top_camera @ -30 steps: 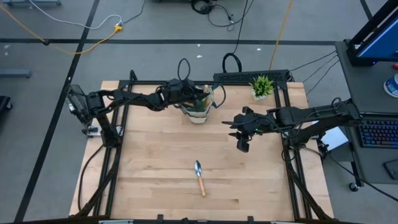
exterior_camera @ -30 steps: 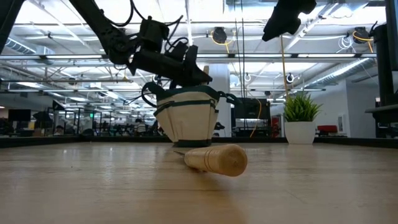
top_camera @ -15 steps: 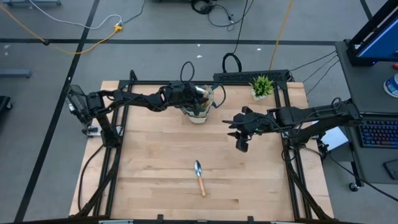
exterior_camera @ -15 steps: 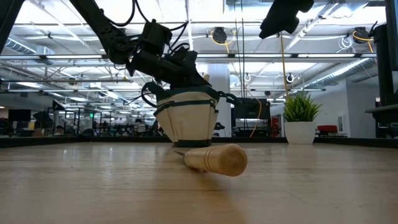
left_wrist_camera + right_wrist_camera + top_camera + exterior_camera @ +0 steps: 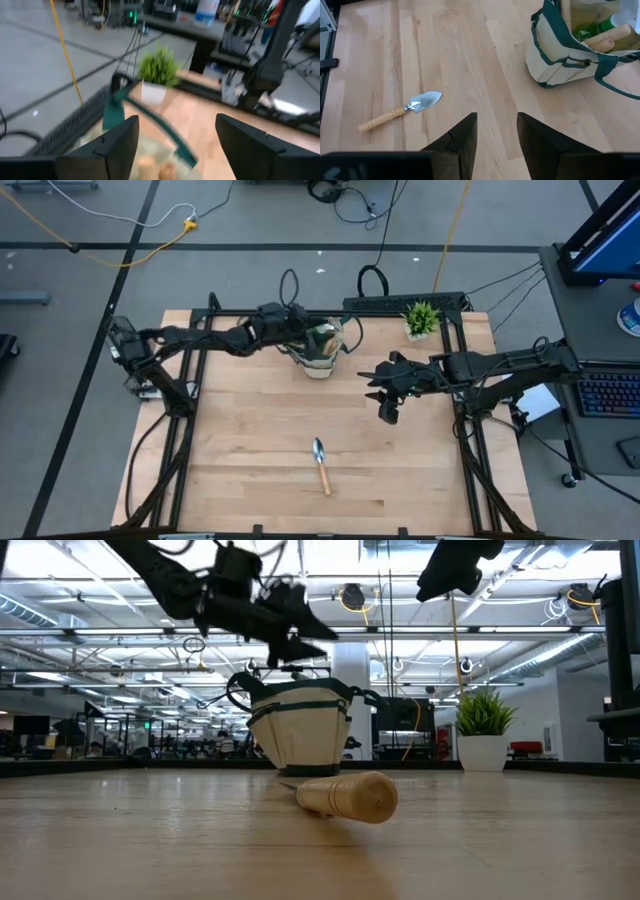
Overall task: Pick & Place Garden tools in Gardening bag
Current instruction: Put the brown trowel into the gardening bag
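Bag [image 5: 322, 346] holds most tools; one trowel [image 5: 320, 463] left on table. Left jaws wide, empty; right apart, empty.

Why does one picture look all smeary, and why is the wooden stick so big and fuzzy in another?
The left wrist view is smeared: the potted plant and the bag's green strap look streaky, like motion blur. In the low view the trowel handle lies nearest the camera, so it looms large and soft, and the ceiling lights glare. The right wrist view is crisp, showing the trowel and gardening bag clearly.
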{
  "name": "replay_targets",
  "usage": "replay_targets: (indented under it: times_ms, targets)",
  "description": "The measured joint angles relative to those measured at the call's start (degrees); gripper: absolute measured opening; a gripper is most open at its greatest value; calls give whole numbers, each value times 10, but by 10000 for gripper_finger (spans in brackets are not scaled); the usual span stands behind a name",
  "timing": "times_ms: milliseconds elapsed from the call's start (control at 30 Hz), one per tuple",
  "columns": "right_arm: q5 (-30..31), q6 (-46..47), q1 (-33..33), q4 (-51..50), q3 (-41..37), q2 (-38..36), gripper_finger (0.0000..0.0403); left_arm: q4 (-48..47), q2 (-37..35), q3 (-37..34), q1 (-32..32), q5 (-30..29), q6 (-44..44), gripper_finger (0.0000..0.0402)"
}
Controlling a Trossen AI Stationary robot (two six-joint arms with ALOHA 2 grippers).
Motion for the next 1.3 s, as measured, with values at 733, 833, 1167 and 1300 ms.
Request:
replay_targets:
  times_ms: [733,833,1167,1300]
  targets:
    - [-2,-4,0,-6,0,0,130,-349,-256,0,-230,29,-151,246]
    - [-2,-19,0,-5,0,0,130,-370,-254,0,-271,25,-216,236]
    - [-7,-94,1,-21,0,-9,130,-375,-219,0,-401,-125,-481,203]
    - [-53,-129,1,-28,0,-35,130,-349,-196,0,-459,-230,-562,194]
